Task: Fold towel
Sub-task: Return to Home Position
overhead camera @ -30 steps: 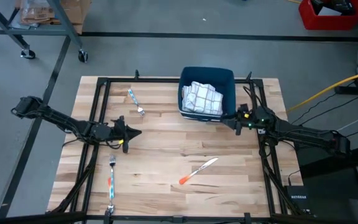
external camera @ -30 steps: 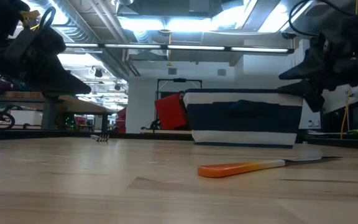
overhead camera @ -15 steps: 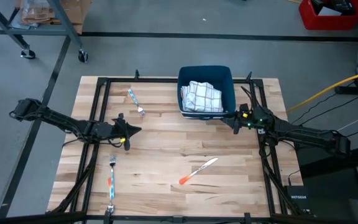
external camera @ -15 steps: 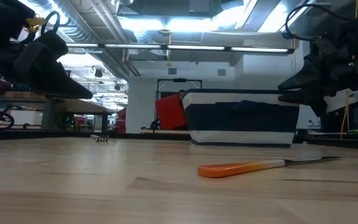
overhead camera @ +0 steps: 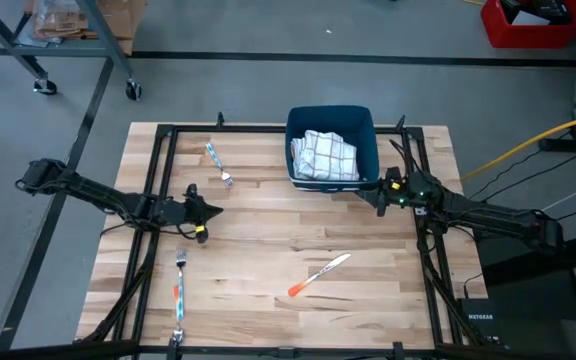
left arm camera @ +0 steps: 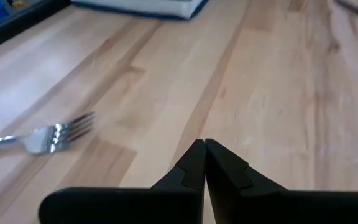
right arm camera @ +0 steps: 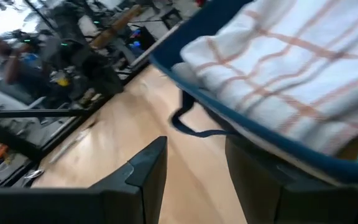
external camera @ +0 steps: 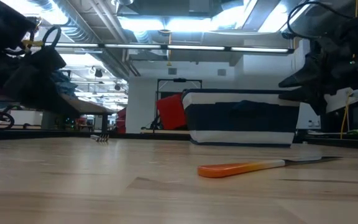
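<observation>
The white checked towel (overhead camera: 325,155) lay folded inside the blue bin (overhead camera: 370,140) at the tabletop's (overhead camera: 258,250) far edge. From above I could not make out whether it was one piece or a stack. The folding looked finished to me, so I judged the step in hand to be parking the arms. My right pincer (overhead camera: 379,193) hovered just beside the bin's corner, fingers spread and empty. My left pincer (overhead camera: 211,210) hung over the tabletop's left side, fingers pressed together on nothing, with a fork (overhead camera: 178,300) near it. Next I would need to draw both arms back, lifting the right one away without nudging the bin wall.
</observation>
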Controlling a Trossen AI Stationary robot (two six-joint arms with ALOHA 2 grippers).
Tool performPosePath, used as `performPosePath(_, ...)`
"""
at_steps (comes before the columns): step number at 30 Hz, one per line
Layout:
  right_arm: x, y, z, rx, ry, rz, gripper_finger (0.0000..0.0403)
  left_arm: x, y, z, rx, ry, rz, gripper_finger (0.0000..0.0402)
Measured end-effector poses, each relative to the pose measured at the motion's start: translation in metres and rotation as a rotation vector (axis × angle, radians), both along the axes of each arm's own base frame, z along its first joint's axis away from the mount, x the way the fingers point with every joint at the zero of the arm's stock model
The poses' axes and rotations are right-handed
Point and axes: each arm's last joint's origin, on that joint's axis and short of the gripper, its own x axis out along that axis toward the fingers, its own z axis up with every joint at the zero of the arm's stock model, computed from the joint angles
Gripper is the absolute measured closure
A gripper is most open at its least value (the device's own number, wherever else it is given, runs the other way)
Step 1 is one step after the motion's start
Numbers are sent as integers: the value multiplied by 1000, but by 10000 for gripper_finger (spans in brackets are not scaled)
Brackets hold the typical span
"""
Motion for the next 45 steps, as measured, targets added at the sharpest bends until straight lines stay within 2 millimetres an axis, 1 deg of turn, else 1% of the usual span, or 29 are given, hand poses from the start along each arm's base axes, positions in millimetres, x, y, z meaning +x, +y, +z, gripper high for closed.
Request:
performPosePath(2,-1,4,2,-9,-18,23,235,-2,0,-2,6,29,0,398)
performPosePath(9,-5,12,7,-28,-77,81,235,-3,1,5,-8,-35,-1,398)
performPosePath(16,-10,17,14,-51,-153,113,235,-7,1,19,-38,-182,-1,398)
performPosePath(24,-16,18,22,-80,-245,110,235,-15,3,36,-74,-361,0,398)
performPosePath(35,-16,18,22,-82,-251,110,235,-29,6,56,-123,-600,0,398)
performPosePath(45,-16,18,22,-82,-251,111,235,-28,6,54,-119,-581,2,398)
